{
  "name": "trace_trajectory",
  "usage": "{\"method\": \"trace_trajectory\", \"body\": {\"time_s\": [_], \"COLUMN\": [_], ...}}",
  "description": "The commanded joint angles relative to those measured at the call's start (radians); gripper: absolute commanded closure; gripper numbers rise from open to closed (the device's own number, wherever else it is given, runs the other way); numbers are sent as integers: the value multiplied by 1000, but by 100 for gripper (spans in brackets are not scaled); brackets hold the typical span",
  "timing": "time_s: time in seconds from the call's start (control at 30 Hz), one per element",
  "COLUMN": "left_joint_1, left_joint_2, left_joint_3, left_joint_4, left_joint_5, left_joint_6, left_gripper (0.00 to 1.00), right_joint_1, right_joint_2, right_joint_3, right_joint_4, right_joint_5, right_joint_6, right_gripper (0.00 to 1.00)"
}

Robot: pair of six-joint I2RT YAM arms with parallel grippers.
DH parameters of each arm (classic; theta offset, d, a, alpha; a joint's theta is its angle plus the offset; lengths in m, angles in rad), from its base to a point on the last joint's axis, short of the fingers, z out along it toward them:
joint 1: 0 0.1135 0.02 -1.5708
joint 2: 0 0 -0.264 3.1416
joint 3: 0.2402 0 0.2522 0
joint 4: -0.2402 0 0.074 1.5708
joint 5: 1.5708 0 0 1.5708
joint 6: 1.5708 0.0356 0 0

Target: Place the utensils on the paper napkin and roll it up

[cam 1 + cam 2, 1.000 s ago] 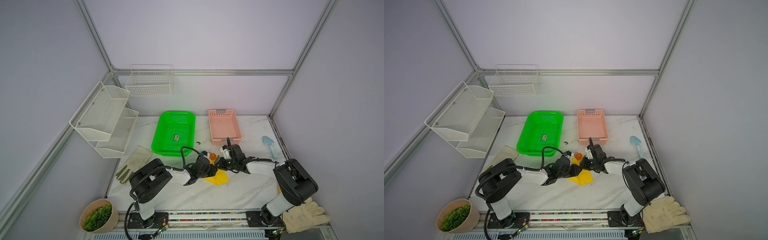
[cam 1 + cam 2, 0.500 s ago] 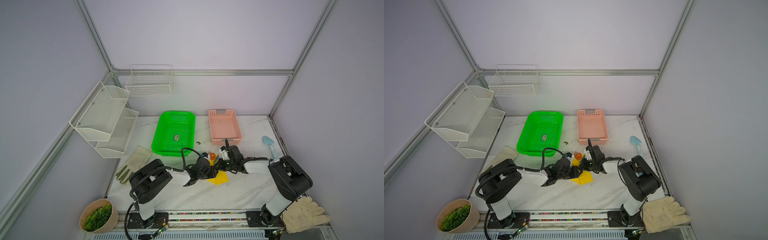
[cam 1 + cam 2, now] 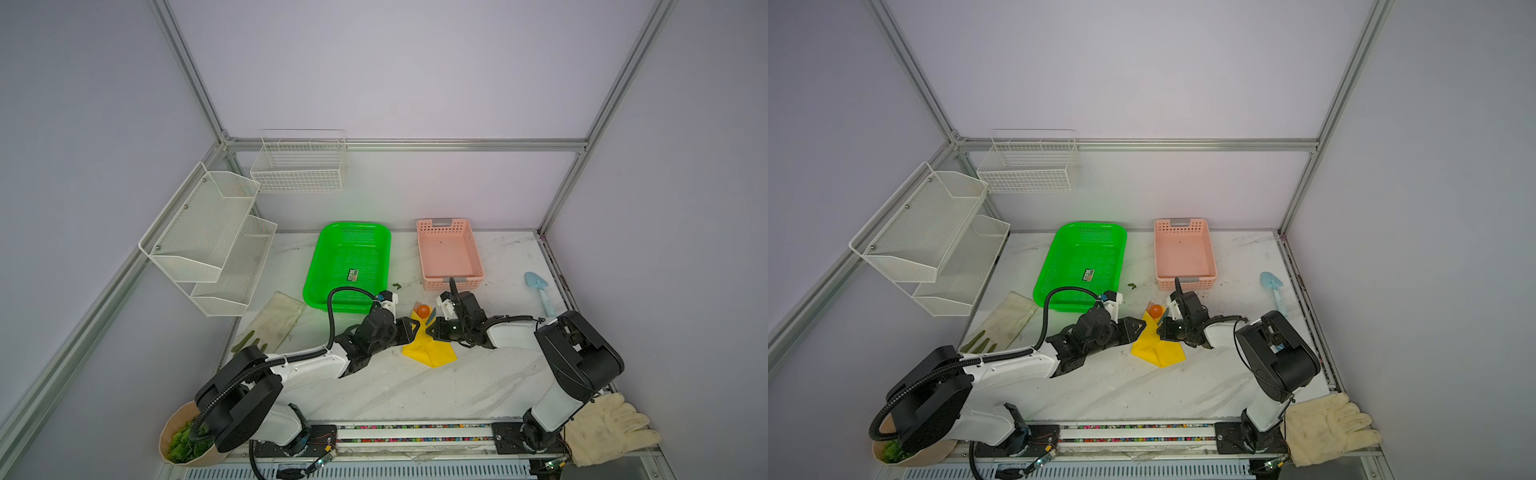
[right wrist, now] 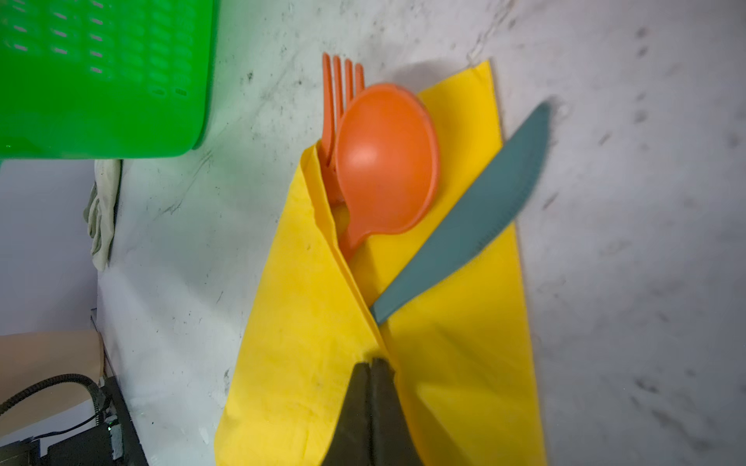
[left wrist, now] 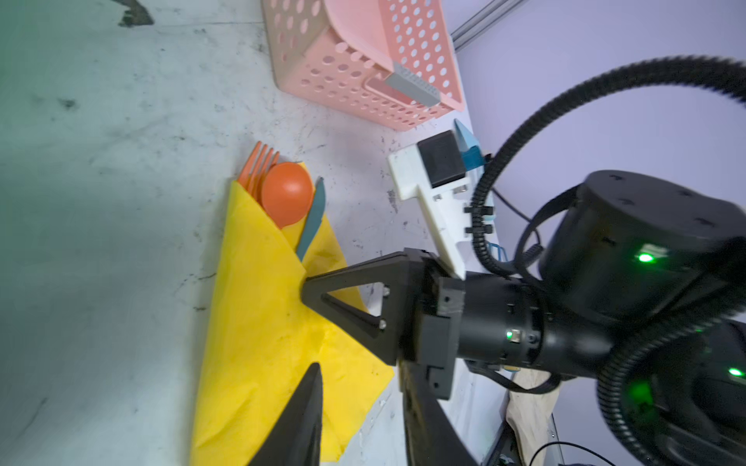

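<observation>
The white marbled table (image 3: 415,390), scuffed with dark smudges, stands in a cell of pale lilac walls and aluminium posts. A mesh shelf (image 3: 208,237) hangs on the left wall and a wire basket (image 3: 299,166) on the far wall. At the far side of the table lie a green tray (image 3: 353,249) and, to its right, a pink basket (image 3: 449,253). A blue shovel (image 3: 538,286) lies by the right edge and a cream glove (image 3: 606,428) at the near right corner.

The napkin (image 3: 430,353) lies mid-table, just near of the pink basket, with its left side folded over the utensils' handles. The fork (image 4: 339,88), spoon (image 4: 387,161) and knife (image 4: 476,226) stick out of its far end. The spoon overlaps the fork, and the knife slants right past the paper's edge.

The right gripper (image 4: 371,363) has its fingers pressed together at the fold's edge; whether paper is caught between them I cannot tell. The left gripper (image 5: 359,371) has its fingers apart over the napkin's near left part.
</observation>
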Motion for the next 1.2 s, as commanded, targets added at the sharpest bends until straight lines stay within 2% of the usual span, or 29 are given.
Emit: {"method": "trace_trajectory", "body": {"time_s": [0.0, 0.27, 1.17], "left_joint_1": [-3, -15, -86], "left_joint_2": [17, 105, 331], "left_joint_3": [-66, -112, -190], "left_joint_4": [51, 215, 493], "left_joint_5": [11, 36, 41], "left_joint_6": [6, -11, -110], "left_gripper": [70, 73, 78], "right_joint_1": [4, 4, 4], "right_joint_2": [30, 40, 23], "right_joint_3": [-46, -45, -15], "right_joint_4": [-138, -137, -172], "right_joint_5": [74, 74, 71], "right_joint_6": [-10, -13, -28], "right_gripper": [96, 97, 97]}}
